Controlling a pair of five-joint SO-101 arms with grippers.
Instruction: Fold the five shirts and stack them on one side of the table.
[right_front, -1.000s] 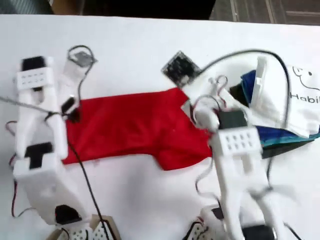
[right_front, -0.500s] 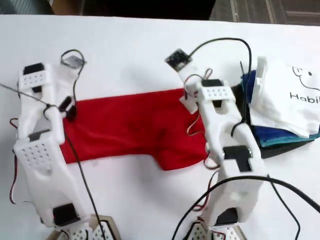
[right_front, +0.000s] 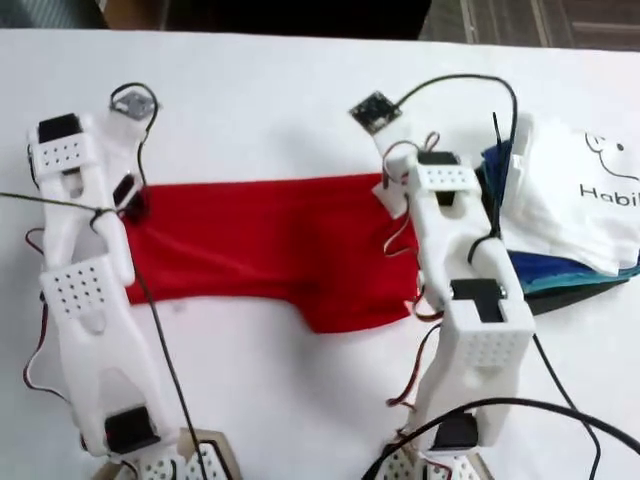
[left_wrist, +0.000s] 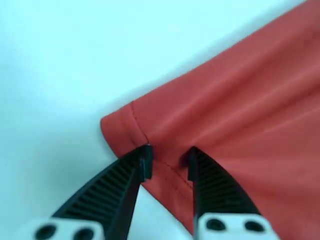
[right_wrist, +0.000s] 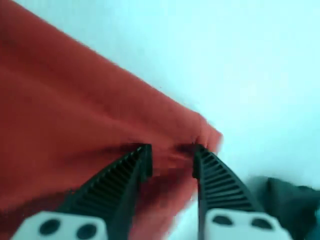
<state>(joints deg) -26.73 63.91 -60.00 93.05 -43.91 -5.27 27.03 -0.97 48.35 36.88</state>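
A red shirt (right_front: 260, 240) lies stretched sideways across the middle of the white table (right_front: 280, 90), with a flap hanging toward the near edge. My left gripper (right_front: 132, 203) sits at its left end. In the left wrist view that gripper (left_wrist: 169, 162) is open astride a ridge of red shirt (left_wrist: 240, 115) just inside the hemmed corner. My right gripper (right_front: 388, 195) is at the shirt's far right corner. The right wrist view has this gripper (right_wrist: 172, 157) pinching the red shirt (right_wrist: 65, 110) close to its edge.
A stack of folded shirts (right_front: 575, 200), white on top of blue, teal and black, lies at the right side, just right of the right arm. Its dark edge (right_wrist: 292, 200) shows in the right wrist view. Cables loop over both arms.
The right arm swung from beside the stack to the shirt's far right corner and closed on it. The left gripper shifted left and farther back. The shirt now lies straighter and tauter.
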